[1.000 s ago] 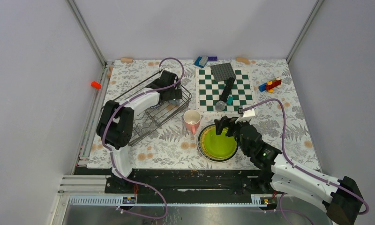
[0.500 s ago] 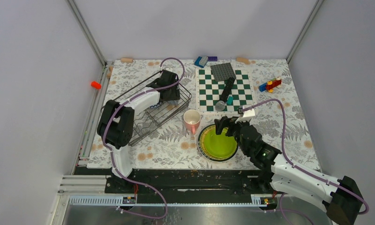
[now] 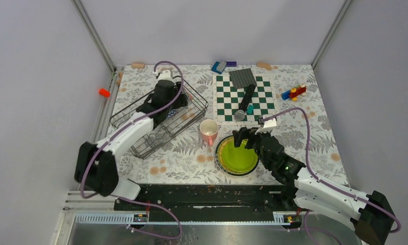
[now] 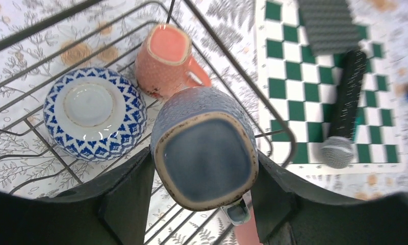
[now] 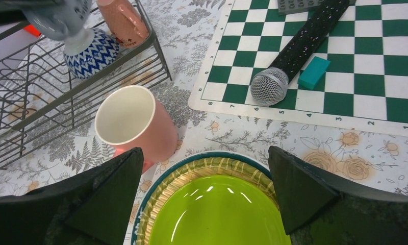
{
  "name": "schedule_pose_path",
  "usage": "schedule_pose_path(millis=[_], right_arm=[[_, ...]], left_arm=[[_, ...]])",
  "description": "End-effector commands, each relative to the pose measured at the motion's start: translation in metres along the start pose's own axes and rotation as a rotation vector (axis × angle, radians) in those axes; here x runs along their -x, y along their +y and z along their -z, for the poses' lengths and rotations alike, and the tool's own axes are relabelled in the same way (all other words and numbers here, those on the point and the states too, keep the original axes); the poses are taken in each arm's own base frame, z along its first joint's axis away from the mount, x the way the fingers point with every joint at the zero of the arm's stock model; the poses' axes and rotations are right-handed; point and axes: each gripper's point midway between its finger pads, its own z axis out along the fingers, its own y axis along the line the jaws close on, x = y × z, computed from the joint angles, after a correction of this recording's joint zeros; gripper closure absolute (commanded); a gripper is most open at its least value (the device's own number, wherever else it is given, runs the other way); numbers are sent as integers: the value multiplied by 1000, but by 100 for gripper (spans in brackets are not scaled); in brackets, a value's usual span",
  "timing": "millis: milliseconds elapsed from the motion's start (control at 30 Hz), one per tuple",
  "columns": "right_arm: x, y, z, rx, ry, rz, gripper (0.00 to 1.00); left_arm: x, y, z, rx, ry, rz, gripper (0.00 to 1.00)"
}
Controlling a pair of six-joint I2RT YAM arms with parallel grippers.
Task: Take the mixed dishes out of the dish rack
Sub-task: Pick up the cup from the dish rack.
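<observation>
Over the dark wire dish rack (image 3: 156, 135), a grey-blue clay mug (image 4: 204, 148) is pinched by the left fingers (image 4: 125, 199); the right fingers (image 5: 306, 189) are spread wide.

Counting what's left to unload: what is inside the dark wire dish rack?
An upturned blue-patterned bowl and an upturned pink mug. The grey mug held by the left gripper covers the dish rack floor beneath it.

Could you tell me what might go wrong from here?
1. The grey mug, pinched by its sides in the left pincer, could slip and drop onto the blue bowl or pink mug in the dish rack.
2. Setting it down near the plates risks bumping the upright mug or the open right pincer.
</observation>
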Motion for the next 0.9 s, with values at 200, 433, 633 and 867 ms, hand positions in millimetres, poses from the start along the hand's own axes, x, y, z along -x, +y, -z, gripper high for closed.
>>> schedule_pose_path(millis=[200,433,633,867], right_arm=[[16,53,5,230,-9,-190,1],[37,129,30,660,-27,-451,1],[51,180,53,984,38,-654,10],[59,214,46,1135,147,-780,22]], left_arm=[[55,-54,102,-506,-422,163,100],[20,-87,195,-1011,-586,171,100],[6,-92,248,-1239,-688,207,100],[-10,-107,266,-1299,-704,158,100]])
